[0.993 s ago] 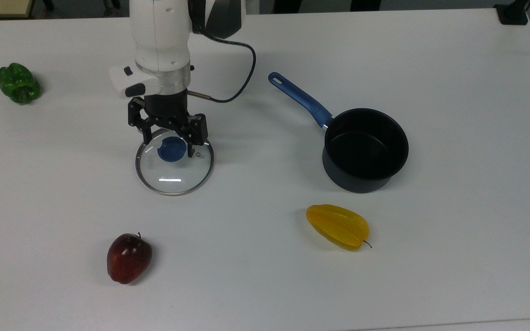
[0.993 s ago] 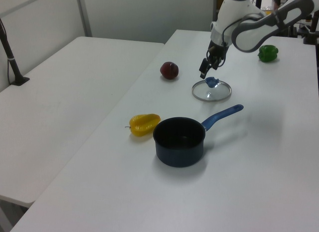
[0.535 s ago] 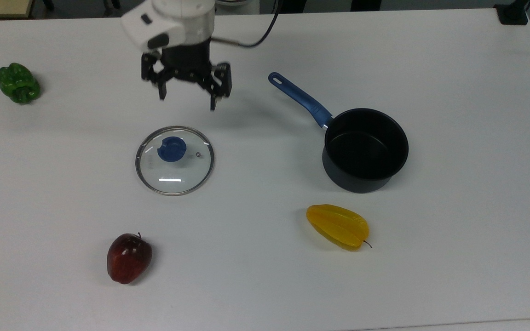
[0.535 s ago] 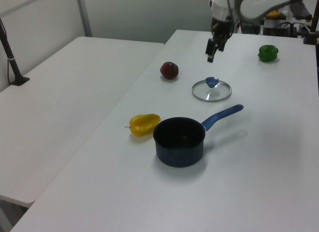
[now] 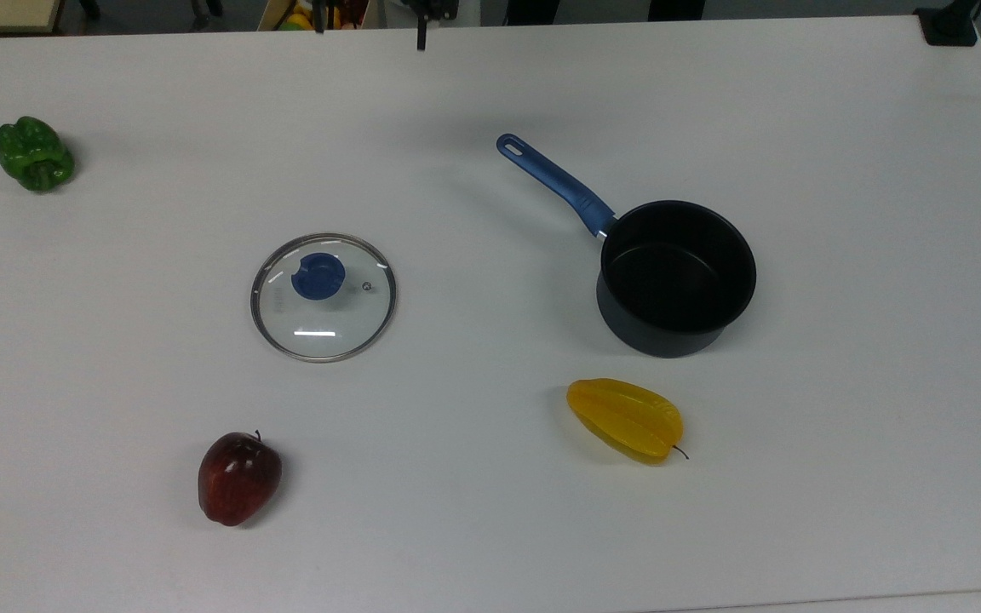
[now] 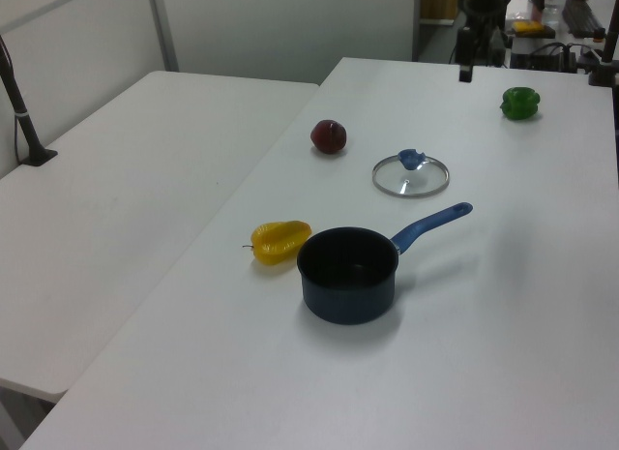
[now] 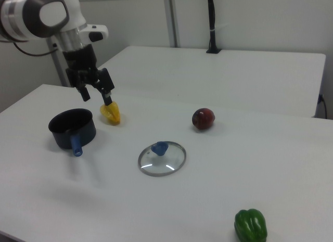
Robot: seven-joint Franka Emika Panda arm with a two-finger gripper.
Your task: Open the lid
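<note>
The lid (image 5: 323,297) lies flat on the white worktop (image 5: 490,511), knob (image 5: 318,276) up, well apart from the dark saucepan (image 5: 675,277); any lettering on the glass is too small to read. The hand (image 7: 95,92) hangs empty above the worktop, fingers spread open, near the saucepan in the right view.

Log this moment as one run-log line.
gripper: open, raised, empty | lid: flat on table, apart from saucepan | saucepan: uncovered
</note>
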